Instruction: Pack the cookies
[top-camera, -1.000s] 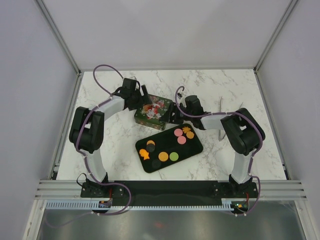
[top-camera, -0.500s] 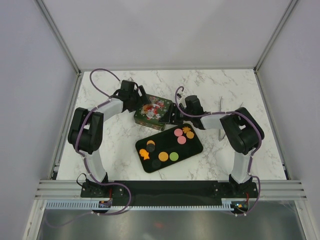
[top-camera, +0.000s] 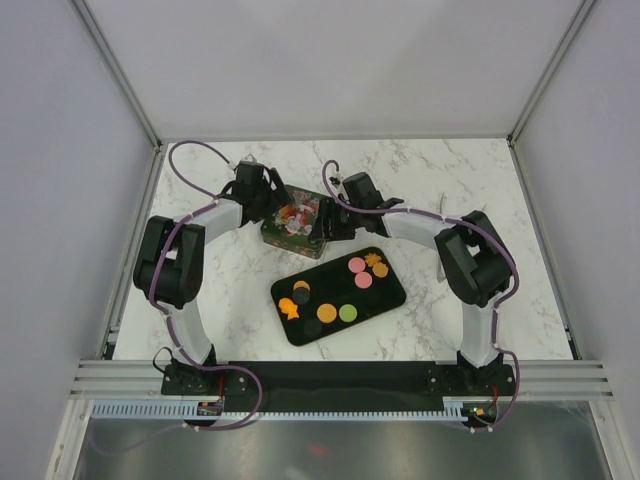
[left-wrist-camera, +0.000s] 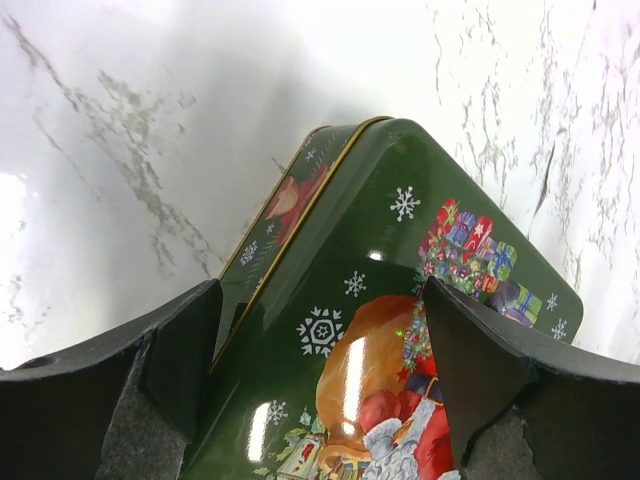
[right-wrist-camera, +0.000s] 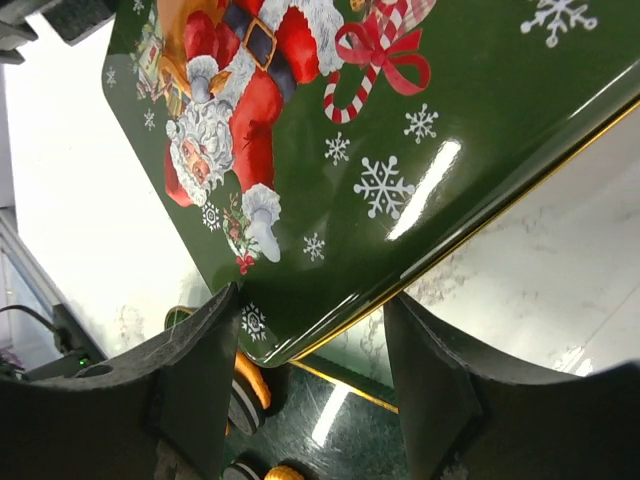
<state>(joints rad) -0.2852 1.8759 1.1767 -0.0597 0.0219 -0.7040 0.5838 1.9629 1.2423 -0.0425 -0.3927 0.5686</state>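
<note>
Several cookies (top-camera: 356, 265) in pink, orange, green and dark brown lie on a black oblong tray (top-camera: 385, 297). A green Christmas tin (top-camera: 293, 222) stands behind it. My left gripper (top-camera: 268, 200) is at the tin's far left corner. In the left wrist view that gripper (left-wrist-camera: 320, 300) is open and straddles the lid (left-wrist-camera: 340, 230). My right gripper (top-camera: 335, 222) is at the tin's right side. In the right wrist view it (right-wrist-camera: 312, 300) stands partly open around the closed tin's (right-wrist-camera: 400, 130) corner. Below the lid, orange cookies (right-wrist-camera: 245, 375) show on the tray.
The marble table (top-camera: 200, 290) ends in white walls at the left, right and back. A thin pale tool (top-camera: 441, 210) lies on the table behind the right arm. The black rail (top-camera: 330, 378) with both arm bases runs along the near edge.
The tin has shifted left and slightly back. Both grippers have moved with it, farther from the tray. The right gripper's jaws have narrowed a little.
</note>
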